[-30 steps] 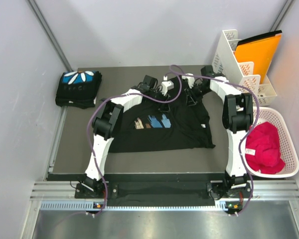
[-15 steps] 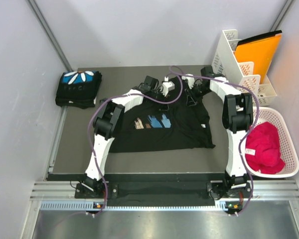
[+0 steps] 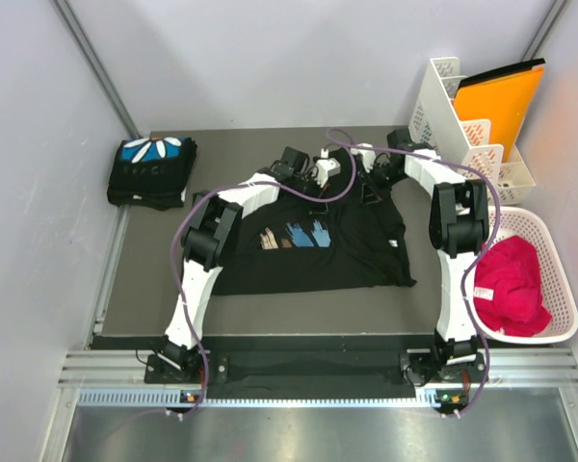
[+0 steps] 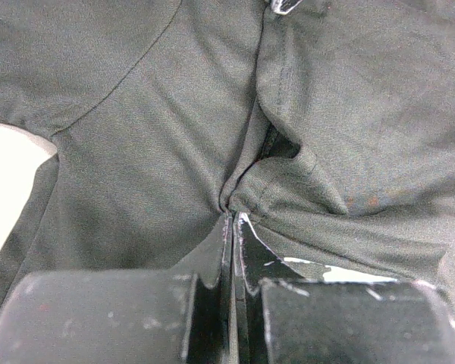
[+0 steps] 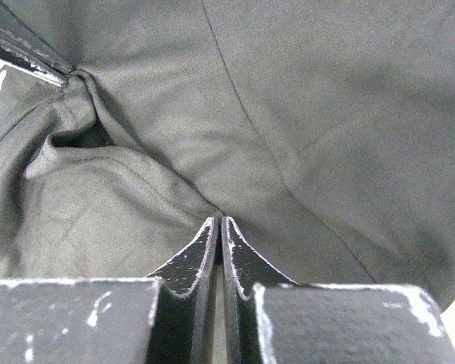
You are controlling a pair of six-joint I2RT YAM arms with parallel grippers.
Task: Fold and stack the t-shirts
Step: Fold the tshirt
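A black t-shirt (image 3: pixel 308 262) with a blue-and-tan chest print lies spread flat in the middle of the table. Both grippers sit close together on its upper middle. My left gripper (image 3: pixel 345 183) (image 4: pixel 233 215) is shut on a pinch of the black cloth (image 4: pixel 136 136), which gathers into creases at the fingertips. My right gripper (image 3: pixel 370 189) (image 5: pixel 217 220) is shut on a fold of the same shirt (image 5: pixel 326 114). Each wrist view shows the other gripper's tip at its upper edge. A second t-shirt (image 3: pixel 152 169), folded, with a blue and white petal print, lies at the back left.
A white basket (image 3: pixel 551 241) holding red cloth (image 3: pixel 509 284) stands at the right of the table. Behind it a white rack (image 3: pixel 441 101) holds an orange folder (image 3: pixel 496 101). Grey walls close in the left, back and right.
Both grippers have closed onto the shirt's upper middle. The arms have barely moved, and the shirt lies as before.
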